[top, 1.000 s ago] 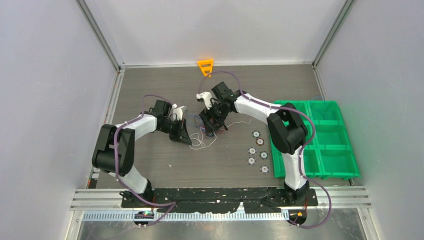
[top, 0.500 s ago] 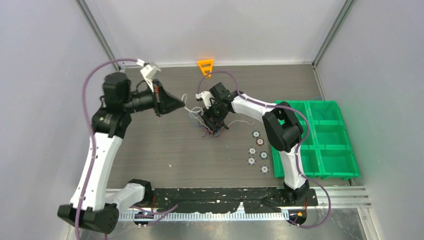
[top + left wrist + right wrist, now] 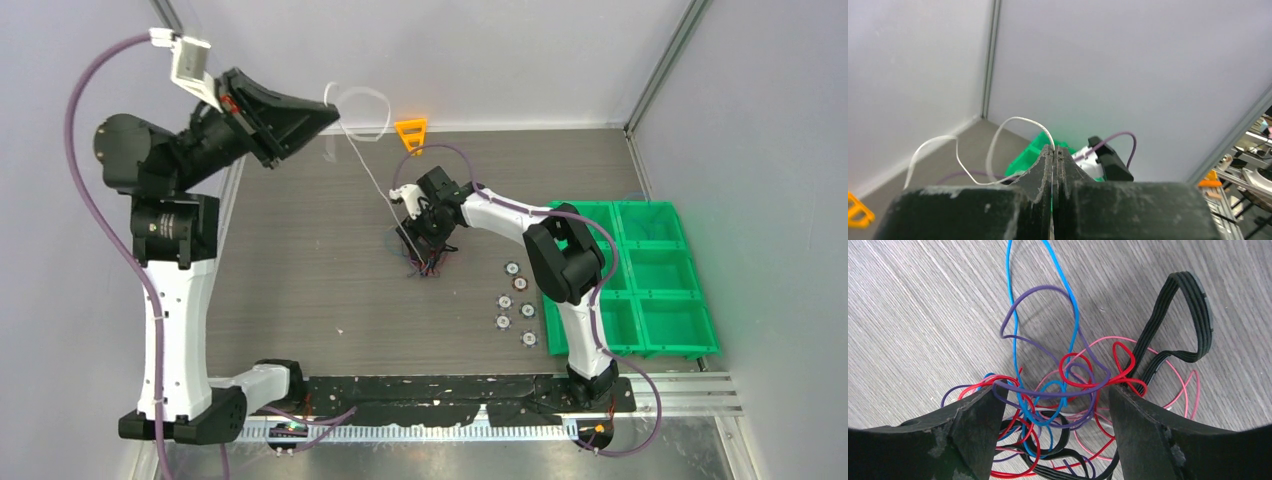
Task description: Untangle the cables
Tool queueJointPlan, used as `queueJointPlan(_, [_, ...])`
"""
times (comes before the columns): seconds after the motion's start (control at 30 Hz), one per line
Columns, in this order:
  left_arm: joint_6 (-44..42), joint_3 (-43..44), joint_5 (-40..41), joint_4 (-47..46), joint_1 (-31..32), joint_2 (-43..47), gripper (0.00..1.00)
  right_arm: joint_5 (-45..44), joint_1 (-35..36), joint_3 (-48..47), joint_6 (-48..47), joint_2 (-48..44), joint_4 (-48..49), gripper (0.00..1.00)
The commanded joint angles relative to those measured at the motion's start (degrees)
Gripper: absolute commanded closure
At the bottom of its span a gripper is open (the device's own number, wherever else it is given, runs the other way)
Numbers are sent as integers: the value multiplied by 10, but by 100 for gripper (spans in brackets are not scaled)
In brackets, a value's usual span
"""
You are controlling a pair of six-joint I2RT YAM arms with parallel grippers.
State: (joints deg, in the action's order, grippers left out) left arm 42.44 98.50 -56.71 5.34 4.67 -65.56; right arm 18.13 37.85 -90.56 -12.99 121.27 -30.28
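A clump of tangled cables [image 3: 425, 255] lies mid-table: blue, purple, red, pink wires and a black ribbon cable [image 3: 1178, 325]. My right gripper [image 3: 1053, 392] is open, its fingers [image 3: 973, 425] pressed down on either side of the clump [image 3: 1058, 385]. My left gripper [image 3: 325, 115] is raised high at the back left, shut on a white cable [image 3: 365, 165] that stretches taut down to the clump. In the left wrist view the white cable [image 3: 998, 137] loops out from the shut jaws of that gripper [image 3: 1054, 148].
Green bins [image 3: 660, 280] stand at the right. Several small round discs [image 3: 515, 300] lie right of the clump. An orange triangular piece [image 3: 411, 133] sits at the back edge. Grey walls enclose the table.
My left arm has swung up and back to the left, drawing the white cable out of the clump until it is taut. The right gripper has stayed over the clump.
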Motion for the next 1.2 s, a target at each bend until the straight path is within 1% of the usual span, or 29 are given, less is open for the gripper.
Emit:
queueJointPlan(0.0, [104, 95, 3, -140, -21, -21, 100, 2, 2, -22, 1, 10, 7, 20])
queueJointPlan(0.13, [107, 181, 15, -143, -33, -50, 100, 6, 3, -23, 0, 13, 7, 18])
queueJointPlan(0.23, [117, 226, 39, -149, -44, -65, 100, 7, 2, -21, 0, 14, 7, 17])
queueJointPlan(0.3, [122, 265, 52, -153, -70, -78, 100, 6, 2, -20, -1, 15, 7, 17])
queueJointPlan(0.43, [122, 329, 84, -157, -94, -95, 100, -2, 2, -19, -5, 20, 7, 16])
queueJointPlan(0.5, [122, 351, 110, -147, -108, -101, 100, -4, 2, -19, -6, 21, 7, 15])
queueJointPlan(0.57, [115, 350, 120, -136, -115, -98, 100, -5, 2, -23, -10, 18, 4, 15])
queueJointPlan(0.63, [110, 321, 115, -121, -115, -89, 100, -3, 2, -30, -15, 9, -6, 13])
queueJointPlan(0.7, [112, 254, 111, -110, -115, -72, 100, 10, 0, -39, -22, -14, -20, 12])
queueJointPlan(0.83, [125, 118, 79, -125, -113, -42, 100, 59, -12, -51, -48, -99, -52, 9])
queueJointPlan(0.9, [130, 62, 66, -143, -110, -30, 100, 87, -26, -40, -70, -142, -44, 9])
queueJointPlan(0.93, [131, 40, 60, -149, -106, -26, 100, 109, -31, -31, -81, -156, -39, 7])
queueJointPlan(1.03, [140, -11, 46, -170, -98, -19, 100, 150, -51, -54, -86, -202, -51, 3])
queueJointPlan(1.07, [141, -21, 45, -174, -94, -16, 100, 168, -54, -78, -83, -207, -59, 2])
queueJointPlan(1.13, [139, -36, 41, -179, -90, -11, 100, 198, -57, -119, -58, -223, -76, 1])
queueJointPlan(1.17, [138, -43, 40, -181, -88, -10, 100, 208, -58, -129, -30, -234, -73, 1])
